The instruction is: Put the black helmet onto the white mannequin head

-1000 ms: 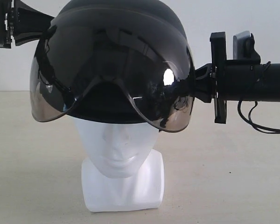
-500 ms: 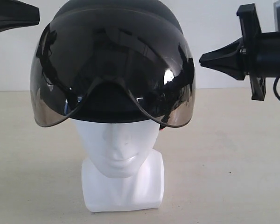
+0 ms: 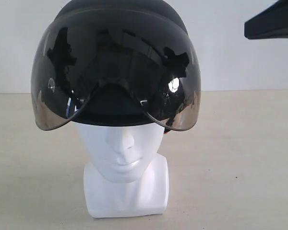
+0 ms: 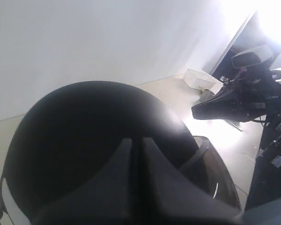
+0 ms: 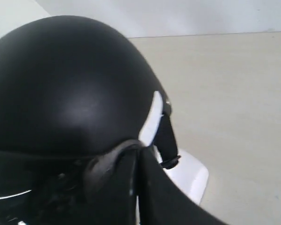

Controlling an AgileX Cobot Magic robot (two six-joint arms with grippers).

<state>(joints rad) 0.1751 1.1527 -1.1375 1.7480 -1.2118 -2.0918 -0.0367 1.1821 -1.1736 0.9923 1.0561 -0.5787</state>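
The black helmet (image 3: 115, 62) sits on the white mannequin head (image 3: 122, 148), its smoky visor covering the forehead and eyes. The head's squarish base (image 3: 127, 194) stands on the table. My right gripper (image 3: 248, 28) pokes in at the top right of the exterior view, apart from the helmet. The right wrist view has that gripper (image 5: 138, 152) shut and empty beside the helmet shell (image 5: 65, 89) and a hanging strap (image 5: 166, 140). The left gripper (image 4: 136, 143) is out of the exterior view; its wrist view has it shut and empty over the helmet crown (image 4: 84, 131).
The beige tabletop (image 3: 240, 158) spreads around the mannequin, with a white wall behind. In the left wrist view a small white tray (image 4: 199, 77) lies at the far edge, and dark equipment (image 4: 271, 154) stands beside it.
Both grippers have drawn up and outward from the helmet's sides. The left one has left the exterior view. The helmet stays on the head, now sitting level.
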